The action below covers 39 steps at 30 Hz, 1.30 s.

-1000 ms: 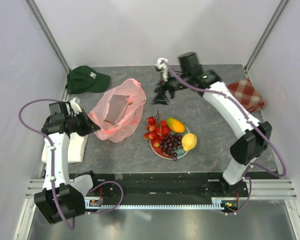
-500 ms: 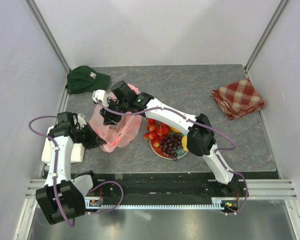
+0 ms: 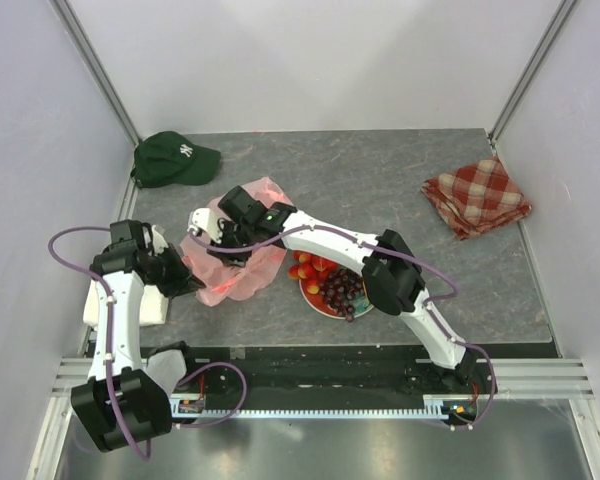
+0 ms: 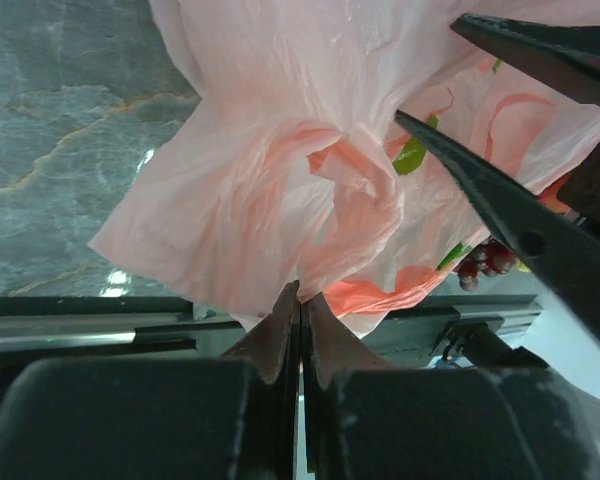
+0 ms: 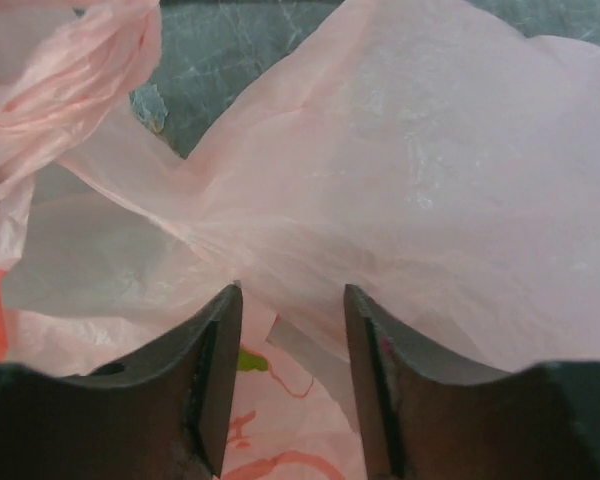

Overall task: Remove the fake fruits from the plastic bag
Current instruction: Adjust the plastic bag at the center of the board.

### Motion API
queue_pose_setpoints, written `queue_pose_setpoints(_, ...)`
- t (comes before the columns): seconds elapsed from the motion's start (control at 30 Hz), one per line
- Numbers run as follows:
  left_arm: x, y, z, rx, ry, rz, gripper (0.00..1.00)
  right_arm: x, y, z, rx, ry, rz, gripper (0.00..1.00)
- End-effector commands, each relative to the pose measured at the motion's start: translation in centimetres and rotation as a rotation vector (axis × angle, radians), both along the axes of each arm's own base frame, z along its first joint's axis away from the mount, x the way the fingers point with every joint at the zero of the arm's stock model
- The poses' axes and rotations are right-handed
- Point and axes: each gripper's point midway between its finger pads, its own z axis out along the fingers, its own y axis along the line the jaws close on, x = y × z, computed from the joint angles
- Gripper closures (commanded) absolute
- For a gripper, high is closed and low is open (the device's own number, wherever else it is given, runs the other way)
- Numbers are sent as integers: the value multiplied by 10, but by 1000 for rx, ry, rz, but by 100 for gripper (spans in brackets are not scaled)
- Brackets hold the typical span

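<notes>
The pink plastic bag (image 3: 242, 262) lies crumpled at the left of the table. My left gripper (image 3: 187, 284) is shut on the bag's near-left edge; in the left wrist view its jaws (image 4: 302, 300) pinch the film (image 4: 280, 190). My right gripper (image 3: 220, 238) is open over the bag's top; in the right wrist view (image 5: 292, 300) the pink film (image 5: 400, 170) lies under and between the fingers. The red berries (image 3: 306, 267) and the dark grape bunch (image 3: 337, 288) sit on the red plate (image 3: 313, 297). My right arm hides the lemon and the orange-yellow fruit.
A dark green cap (image 3: 173, 158) lies at the back left. A red-checked folded cloth (image 3: 477, 197) lies at the right. A white object (image 3: 156, 303) sits by the left arm. My right arm stretches across the plate. Grey walls stand on three sides.
My right arm swung from the back of the table down onto the bag. My left gripper stayed shut on the bag's edge, and the bag bunched up.
</notes>
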Motion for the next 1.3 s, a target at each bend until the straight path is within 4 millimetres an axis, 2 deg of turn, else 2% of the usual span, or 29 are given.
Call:
queue_pose_setpoints(0.0,-2,8,8,57,-8,-29,98,8,17,-7,4,-47,-18,42)
queue_pose_setpoints(0.07,1,11,8,70,-10,-31,98,20,28,3,44,-81,-74,36)
queue_pose_setpoints(0.1,4,14,9,85,-11,-29,98,24,32,-6,39,-84,-89,34)
queue_pose_setpoints(0.17,14,20,19,111,-39,-26,98,31,40,-2,68,-95,-125,25)
queue_pose_setpoints(0.23,17,24,21,135,-41,-31,98,37,43,-13,62,-101,-150,19)
queue_pose_setpoints(0.33,11,23,11,132,-11,-43,98,45,44,-18,68,-98,-198,21)
queue_pose_setpoints(0.43,6,20,3,109,15,-60,99,58,46,-7,110,-95,-257,24)
queue_pose_setpoints(0.57,5,20,5,100,26,-52,98,73,55,14,199,-82,-283,25)
queue_pose_setpoints(0.67,3,23,3,111,39,-49,98,82,57,21,263,-18,-305,25)
queue_pose_setpoints(0.73,9,28,11,126,9,-45,99,94,54,24,299,16,-351,26)
queue_pose_setpoints(0.83,21,30,31,133,-66,-61,98,103,49,7,269,-4,-362,27)
queue_pose_setpoints(0.87,27,24,41,103,-109,-85,99,113,43,-4,239,-47,-395,28)
queue_pose_setpoints(0.93,45,26,66,120,-203,-109,98,130,37,-10,213,-134,-440,28)
queue_pose_setpoints(0.97,55,27,85,128,-269,-130,98,148,32,-10,206,-212,-487,28)
queue_pose_setpoints(1.03,72,31,100,144,-327,-146,98,173,21,0,223,-267,-532,26)
queue_pose_setpoints(1.07,81,32,112,148,-361,-156,98,184,17,-3,223,-294,-545,27)
queue_pose_setpoints(1.13,97,36,114,139,-364,-149,98,215,-5,8,228,-346,-622,28)
queue_pose_setpoints(1.17,104,35,117,123,-375,-146,98,226,-13,16,241,-364,-652,30)
queue_pose_setpoints(1.2,113,35,129,111,-405,-133,98,237,-21,28,271,-375,-690,31)
queue_pose_setpoints(1.23,128,36,130,96,-413,-134,99,255,-38,35,287,-382,-734,32)
queue_pose_setpoints(1.27,139,34,153,87,-473,-145,98,262,-45,50,319,-381,-751,32)
